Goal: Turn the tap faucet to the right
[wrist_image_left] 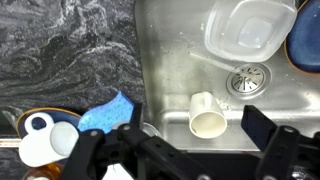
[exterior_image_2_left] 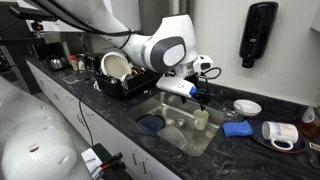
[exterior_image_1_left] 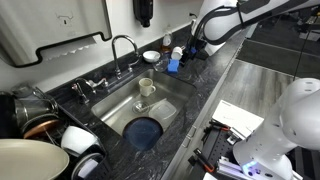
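Note:
The tap faucet (exterior_image_1_left: 117, 58) is a tall chrome gooseneck standing behind the steel sink (exterior_image_1_left: 172, 92), its spout arching over the basin. My gripper (exterior_image_1_left: 189, 52) hangs above the sink, near a blue sponge (exterior_image_1_left: 172, 66) and apart from the faucet. It also shows in an exterior view (exterior_image_2_left: 202, 93), where the arm hides the faucet. In the wrist view the jaws (wrist_image_left: 180, 150) are open and empty, above a beige cup (wrist_image_left: 208, 113) lying in the sink. The faucet is out of the wrist view.
The sink holds a blue plate (exterior_image_1_left: 145, 131) and a clear plastic container (wrist_image_left: 248, 30). A white mug (exterior_image_2_left: 281, 133) and a white bowl (exterior_image_2_left: 247, 107) sit on the dark counter. A dish rack (exterior_image_2_left: 122, 82) stands beside the sink. A soap dispenser (exterior_image_2_left: 258, 35) hangs on the wall.

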### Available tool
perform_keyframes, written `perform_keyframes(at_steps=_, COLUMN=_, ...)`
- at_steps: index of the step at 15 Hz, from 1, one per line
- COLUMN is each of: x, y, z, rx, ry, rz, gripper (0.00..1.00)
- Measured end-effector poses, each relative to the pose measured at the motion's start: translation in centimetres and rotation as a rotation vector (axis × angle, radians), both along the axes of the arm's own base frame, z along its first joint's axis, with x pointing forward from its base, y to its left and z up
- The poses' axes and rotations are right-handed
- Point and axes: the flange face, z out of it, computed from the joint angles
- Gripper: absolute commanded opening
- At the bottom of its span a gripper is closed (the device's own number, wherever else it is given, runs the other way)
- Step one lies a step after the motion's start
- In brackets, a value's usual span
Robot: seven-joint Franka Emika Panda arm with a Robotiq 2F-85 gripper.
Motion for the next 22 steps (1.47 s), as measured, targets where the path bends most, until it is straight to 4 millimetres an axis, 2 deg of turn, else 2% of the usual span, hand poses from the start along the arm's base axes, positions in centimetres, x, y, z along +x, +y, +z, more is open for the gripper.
perform_keyframes(at_steps=5, x=5.0, y=2.1, z=3.3, rx=-0.151, ry=-0.139, rz=0.18, gripper=1.0)
perform_keyframes(at_steps=10, x=12.2, y=1.8, z=5.7, rx=-0.277, ry=-0.277, rz=0.38, gripper=1.0)
perform_keyframes(at_steps=12, x=15.0, y=2.5, z=6.1, rx=-0.287, ry=-0.354, rz=0.449, gripper=1.0)
perform_keyframes(at_steps=13, x=16.2, y=3.4, z=6.2, rx=-0.283, ry=-0.391, rz=0.478, gripper=1.0)
perform_keyframes(at_steps=15, x=18.2, y=6.5, z=6.9, rx=-0.242, ry=-0.454, rz=0.527, gripper=1.0)
perform_keyframes(at_steps=17, x=19.6, y=10.1, z=8.5, rx=-0.161, ry=-0.512, rz=0.561, gripper=1.0)
perform_keyframes(at_steps=19, x=20.5, y=11.9, z=10.6, rx=-0.06, ry=-0.541, rz=0.604, gripper=1.0)
perform_keyframes(at_steps=20, x=20.7, y=11.5, z=11.4, rx=-0.013, ry=-0.548, rz=0.622, gripper=1.0)
perform_keyframes(at_steps=22, x=20.7, y=8.3, z=11.6, rx=0.052, ry=-0.539, rz=0.647, gripper=1.0)
